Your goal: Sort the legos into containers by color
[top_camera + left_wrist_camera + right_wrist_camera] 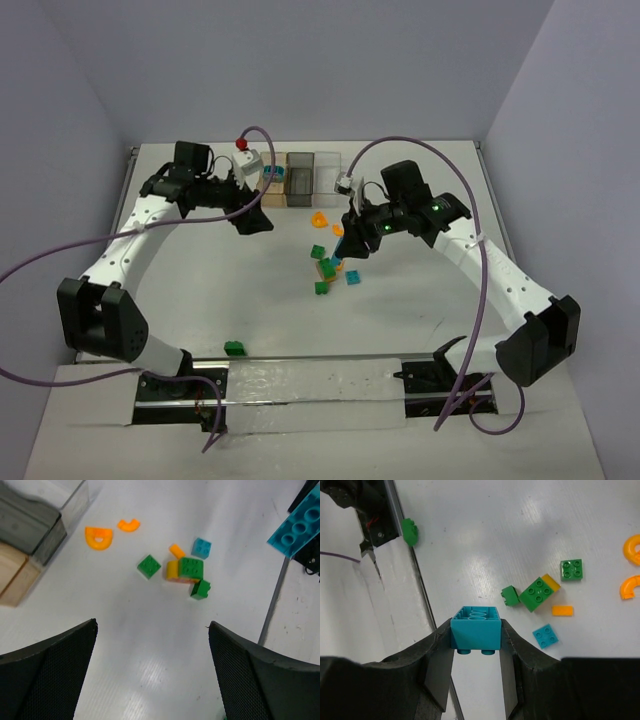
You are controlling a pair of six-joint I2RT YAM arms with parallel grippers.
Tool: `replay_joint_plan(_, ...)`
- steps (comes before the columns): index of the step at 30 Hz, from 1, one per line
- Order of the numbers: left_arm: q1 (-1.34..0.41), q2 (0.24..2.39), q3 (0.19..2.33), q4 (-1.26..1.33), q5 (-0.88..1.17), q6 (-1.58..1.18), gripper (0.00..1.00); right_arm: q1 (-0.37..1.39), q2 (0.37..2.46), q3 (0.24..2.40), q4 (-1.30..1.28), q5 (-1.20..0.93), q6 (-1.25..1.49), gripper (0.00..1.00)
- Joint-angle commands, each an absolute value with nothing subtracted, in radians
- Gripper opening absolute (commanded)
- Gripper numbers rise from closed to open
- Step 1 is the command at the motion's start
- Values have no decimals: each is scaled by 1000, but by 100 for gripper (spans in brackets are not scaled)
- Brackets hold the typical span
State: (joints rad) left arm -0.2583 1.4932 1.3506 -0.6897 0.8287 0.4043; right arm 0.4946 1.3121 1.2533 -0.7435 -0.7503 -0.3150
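Observation:
My right gripper (345, 243) (476, 636) is shut on a teal-blue lego (476, 628), held studs-down above the table; the same lego also shows in the left wrist view (299, 527). Below it lie loose legos: a green one on a yellow-orange one (538, 593) (190, 568), a small green one (510, 595), a green square (571, 569), a teal square (545, 635) and an orange tile (562, 610). My left gripper (255, 222) (152, 625) is open and empty near the containers: orange-brown (272, 190), smoky grey (300, 178), clear (327, 172).
Two orange arch pieces (99, 536) (129, 525) lie between the containers and the pile. A lone green lego (235, 348) sits by the near table edge, next to the metal rail (310, 360). Grey walls close the table at the back and sides.

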Motion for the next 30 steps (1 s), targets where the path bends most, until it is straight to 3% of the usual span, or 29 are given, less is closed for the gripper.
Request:
replay_joint_plan(1,-238,1409,1293,-676,849,417,99,491,1287,1239,-608,-729,-218,0)
replay_joint_plan(9,-256,1376,1222,-640,1058,403,99,491,1370,1306,-505,-793,-108,0)
replay_joint_plan(12,-289,1347,1184,-521,1094,278,99,491,1386,1325,-451,-828,-40,0)
replay_joint_plan(20,-442,1344,1172,-348,1041,93,99,498,1425,1357,-377,-968,64,0)
replay_joint_plan(30,-471,1396,1225,-303,1077,37,99,530,1420,1363,-409,-999,36,0)
